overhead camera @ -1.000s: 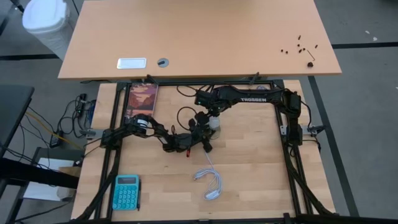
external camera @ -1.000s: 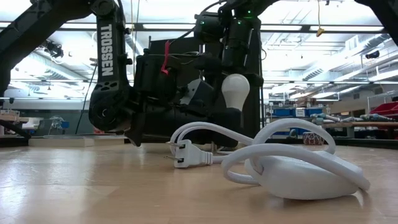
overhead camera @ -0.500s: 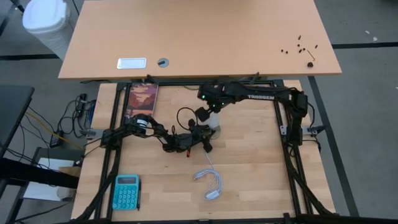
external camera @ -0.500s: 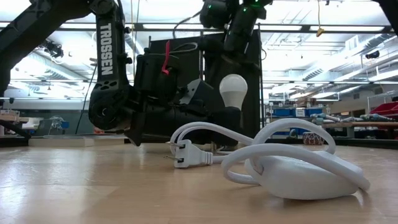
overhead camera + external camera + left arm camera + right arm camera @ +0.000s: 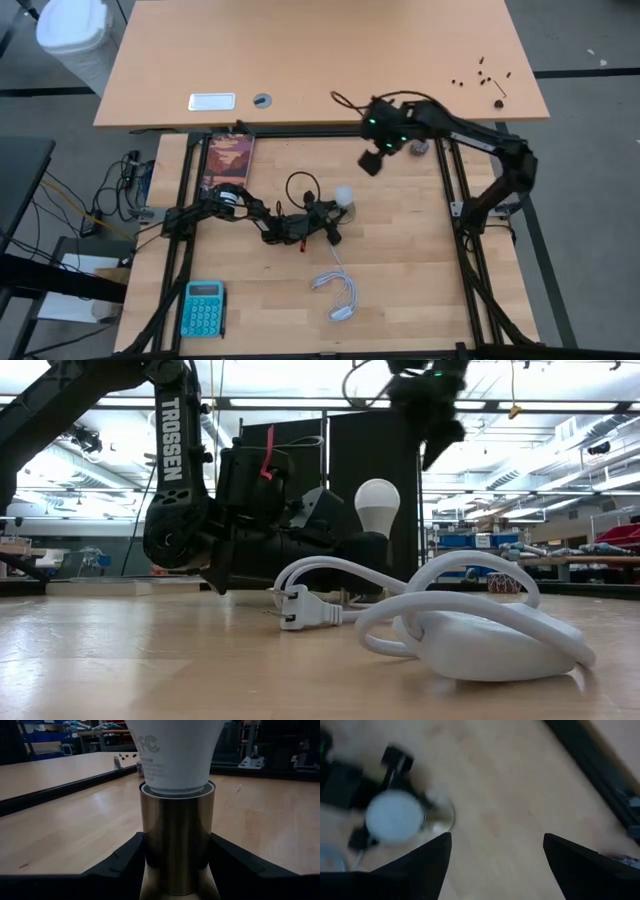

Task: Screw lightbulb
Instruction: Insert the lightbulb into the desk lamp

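My left claw (image 5: 175,870) clamped on the brass socket (image 5: 175,835) holding the lightbulb (image 5: 377,505) upright mid-table, my right claw (image 5: 372,162) spread empty near the pale wood table's (image 5: 400,260) far edge, bright workshop behind

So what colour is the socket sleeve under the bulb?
Brassy gold metal socket sleeve, clearest in the left wrist view.

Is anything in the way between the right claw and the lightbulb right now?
Nothing visible. The right claw hangs open above the table, off to one side of the lightbulb, with bare wood between them. The bulb sits upright in the brass socket that the left claw grips.
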You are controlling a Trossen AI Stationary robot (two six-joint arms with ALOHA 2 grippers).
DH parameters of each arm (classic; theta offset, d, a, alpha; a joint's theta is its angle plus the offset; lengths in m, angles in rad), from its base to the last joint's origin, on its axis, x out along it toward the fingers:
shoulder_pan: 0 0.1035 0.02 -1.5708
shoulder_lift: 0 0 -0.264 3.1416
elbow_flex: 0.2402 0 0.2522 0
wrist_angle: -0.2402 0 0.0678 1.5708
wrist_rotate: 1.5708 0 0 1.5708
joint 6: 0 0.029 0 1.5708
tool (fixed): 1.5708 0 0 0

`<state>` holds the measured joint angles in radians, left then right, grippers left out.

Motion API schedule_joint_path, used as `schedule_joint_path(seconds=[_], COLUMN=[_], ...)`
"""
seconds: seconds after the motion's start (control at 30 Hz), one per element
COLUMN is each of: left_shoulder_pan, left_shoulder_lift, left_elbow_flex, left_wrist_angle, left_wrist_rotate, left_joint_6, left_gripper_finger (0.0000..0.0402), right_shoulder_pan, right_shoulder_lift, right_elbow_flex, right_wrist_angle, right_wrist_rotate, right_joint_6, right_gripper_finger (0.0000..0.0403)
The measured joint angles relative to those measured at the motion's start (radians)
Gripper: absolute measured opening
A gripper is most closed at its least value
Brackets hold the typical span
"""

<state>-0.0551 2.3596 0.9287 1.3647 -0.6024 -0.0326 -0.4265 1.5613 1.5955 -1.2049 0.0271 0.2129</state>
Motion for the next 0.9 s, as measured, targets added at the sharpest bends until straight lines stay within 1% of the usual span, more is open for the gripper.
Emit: schedule_joint_path(seconds=[0.13, 0.27, 0.37, 0.5, 0.7, 0.9], left_shoulder_pan=[-0.003, -0.006, -0.006, -0.007, -0.007, -0.006], left_shoulder_lift=[0.000, 0.000, 0.000, 0.001, 0.001, 0.001], left_elbow_flex=[0.000, 0.000, 0.000, 0.000, 0.000, 0.000], left_wrist_angle=[0.000, -0.001, -0.001, -0.002, -0.002, -0.002], left_wrist_rotate=[0.011, 0.012, 0.013, 0.013, 0.017, 0.093], left_joint_6=[-0.001, 0.002, 0.002, -0.002, -0.002, 0.001], left_gripper_finger=[0.0198, 0.0198, 0.0198, 0.0198, 0.0198, 0.0198], right_shoulder_pan=[0.019, 0.035, 0.038, 0.070, 0.099, 0.142], right_shoulder_lift=[-0.101, -0.194, -0.214, -0.142, -0.003, 0.126], right_elbow_flex=[-0.160, -0.386, -0.484, -0.470, -0.321, -0.184], right_wrist_angle=[0.026, 0.192, 0.259, 0.177, 0.127, 0.031], right_wrist_rotate=[-0.077, -0.142, -0.157, -0.159, -0.158, -0.120], right_joint_6=[-0.112, -0.166, -0.216, -0.392, -0.525, -0.699], right_gripper_finger=[0.0315, 0.0309, 0.0309, 0.0310, 0.0327, 0.0354])
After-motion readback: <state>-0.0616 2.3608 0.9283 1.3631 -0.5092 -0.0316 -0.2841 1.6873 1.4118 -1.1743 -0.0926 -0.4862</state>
